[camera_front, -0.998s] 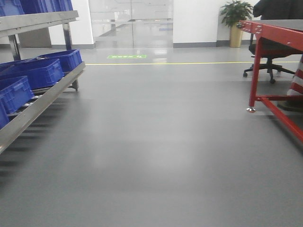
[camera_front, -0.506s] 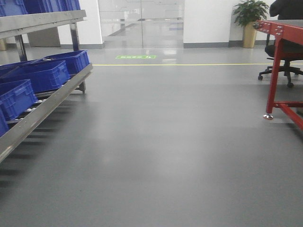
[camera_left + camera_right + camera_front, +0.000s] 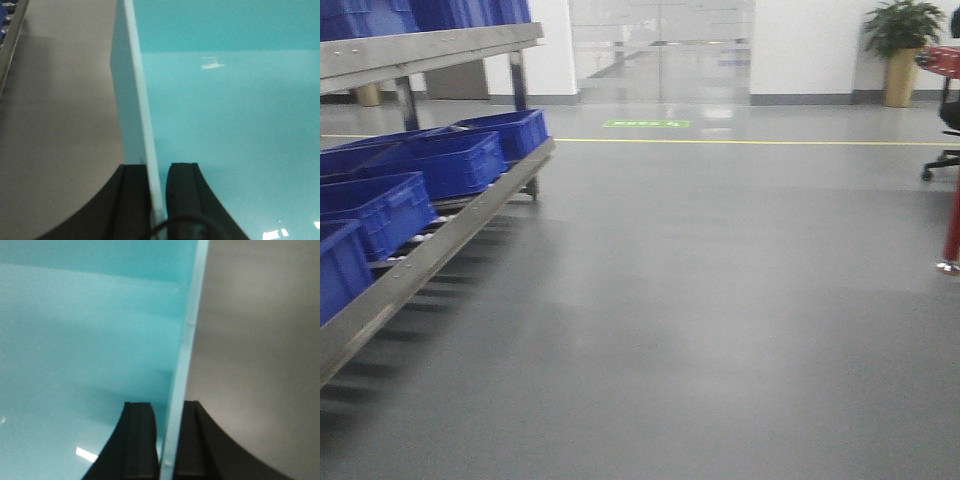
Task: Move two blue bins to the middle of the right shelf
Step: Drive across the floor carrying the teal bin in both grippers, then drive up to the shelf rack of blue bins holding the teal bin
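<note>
Walls of turquoise-blue plastic bin [image 3: 225, 125] pinched tight, left gripper [image 3: 159, 170] on left wall, right gripper [image 3: 169, 407] on right. Bin mostly cropped, held right of steel roller shelf [image 3: 470, 222], grey floor [image 3: 720, 300] between. Dark blue plastic crates [image 3: 450, 165] on shelf, partly cut off.

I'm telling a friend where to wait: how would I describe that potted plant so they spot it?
Look to the white back wall, right of the glass doors. There, past the yellow floor line, stands a leafy green plant in a tall tan pot. It is the only greenery, near the red metal table.
</note>
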Robot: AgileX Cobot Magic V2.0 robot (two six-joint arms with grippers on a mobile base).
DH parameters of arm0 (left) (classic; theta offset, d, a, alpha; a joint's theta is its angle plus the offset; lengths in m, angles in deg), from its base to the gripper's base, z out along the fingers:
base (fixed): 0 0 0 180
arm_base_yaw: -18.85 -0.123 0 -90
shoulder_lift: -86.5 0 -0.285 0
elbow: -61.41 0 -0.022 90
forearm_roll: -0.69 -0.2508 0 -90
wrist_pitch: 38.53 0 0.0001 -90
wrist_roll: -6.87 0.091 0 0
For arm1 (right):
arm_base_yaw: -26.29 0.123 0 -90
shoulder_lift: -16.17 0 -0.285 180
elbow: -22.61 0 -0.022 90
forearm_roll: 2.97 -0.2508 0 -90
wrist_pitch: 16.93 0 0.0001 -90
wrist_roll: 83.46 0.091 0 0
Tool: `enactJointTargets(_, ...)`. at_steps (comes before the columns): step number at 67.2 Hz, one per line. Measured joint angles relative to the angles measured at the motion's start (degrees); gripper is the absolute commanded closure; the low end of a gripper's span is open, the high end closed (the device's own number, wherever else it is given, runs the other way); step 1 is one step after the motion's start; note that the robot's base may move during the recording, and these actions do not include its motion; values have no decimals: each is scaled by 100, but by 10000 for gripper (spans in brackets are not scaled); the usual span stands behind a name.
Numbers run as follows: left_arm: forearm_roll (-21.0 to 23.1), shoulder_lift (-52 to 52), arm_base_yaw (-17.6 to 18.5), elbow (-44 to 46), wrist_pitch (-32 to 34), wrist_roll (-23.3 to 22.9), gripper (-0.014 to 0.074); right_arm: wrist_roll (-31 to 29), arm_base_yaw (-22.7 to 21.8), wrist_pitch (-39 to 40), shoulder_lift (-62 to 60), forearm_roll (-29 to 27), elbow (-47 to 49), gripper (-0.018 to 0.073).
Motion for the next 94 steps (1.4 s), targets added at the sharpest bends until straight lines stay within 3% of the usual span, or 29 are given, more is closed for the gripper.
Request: enactJointTargets(94,0,0,0,0,0,0,707,0,0,25,0,11,0,711)
